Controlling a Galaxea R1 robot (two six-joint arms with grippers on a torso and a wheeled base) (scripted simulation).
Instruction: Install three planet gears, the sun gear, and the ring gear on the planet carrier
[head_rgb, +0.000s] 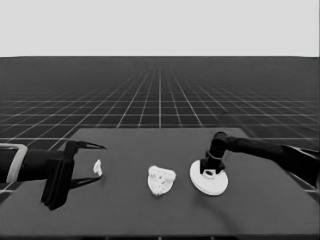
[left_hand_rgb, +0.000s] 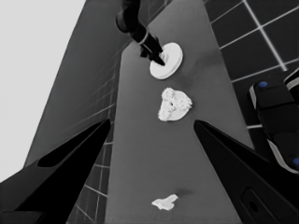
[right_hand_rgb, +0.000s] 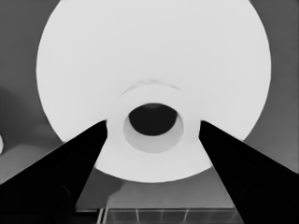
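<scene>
Planet gears, small white toothed wheels (head_rgb: 161, 179), count as seated: you find them clustered on the smaller round part, a flat white disc (head_rgb: 159, 189), which lies mid-table and serves as the landmark for this entry. How many gears sit there you cannot count for certain; the left wrist view shows several toothed lobes around its middle. Outstanding item: the larger round part, a thick white disc with a raised collar and centre hole (head_rgb: 208, 182), is held tilted just off the dark table (head_rgb: 250, 210) by the right gripper, just to the right of the landmark, apart from it. By my reading the gear stage is done or nearly so, and only the capping move remains. Right gripper (head_rgb: 209, 172) has hold of the larger round part, its two black fingers (right_hand_rgb: 70, 172) standing either side of the collar, spread about as wide as the collar and apparently at its flanks. Left gripper (head_rgb: 92, 162) is parked to the landmark's left, pincer wide, holding nothing. Thin white piece, irregular and untoothed (head_rgb: 97, 167), lies between those idle fingers, unheld. Obstructions: none visible between the larger round part and the landmark.
</scene>
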